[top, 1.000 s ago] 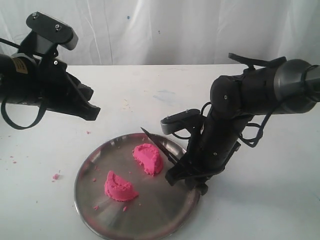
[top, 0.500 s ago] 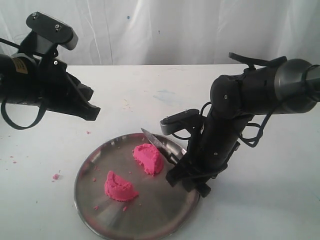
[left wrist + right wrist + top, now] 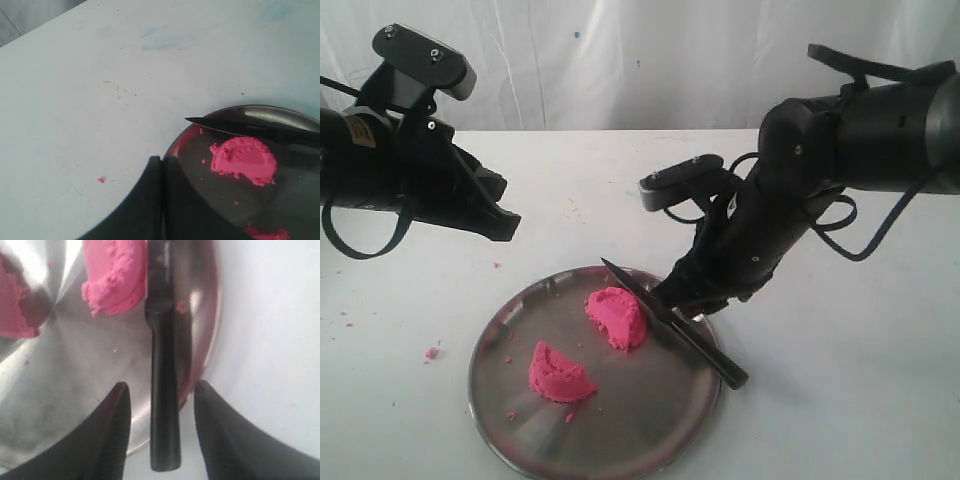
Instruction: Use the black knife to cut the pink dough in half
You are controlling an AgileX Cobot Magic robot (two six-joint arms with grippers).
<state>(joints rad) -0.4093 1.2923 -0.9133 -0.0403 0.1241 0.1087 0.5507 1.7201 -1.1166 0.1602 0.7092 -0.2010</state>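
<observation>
Hovering left of the plate (image 3: 620,425), the left jaws sit pressed together. Pink dough (image 3: 560,374) lies on it in two halves. The black knife (image 3: 700,348) rests across the right rim, right jaws spread apart over it.

A white crumpled cloth backdrop (image 3: 620,60) hangs in soft folds behind a flat white matte tabletop (image 3: 610,170), meeting its far edge. The surface carries a faint pale-blue smear (image 3: 650,192) towards the back and a thin curved scuff mark (image 3: 111,84). Light is soft and even, casting only weak, blurred shadows on the table
</observation>
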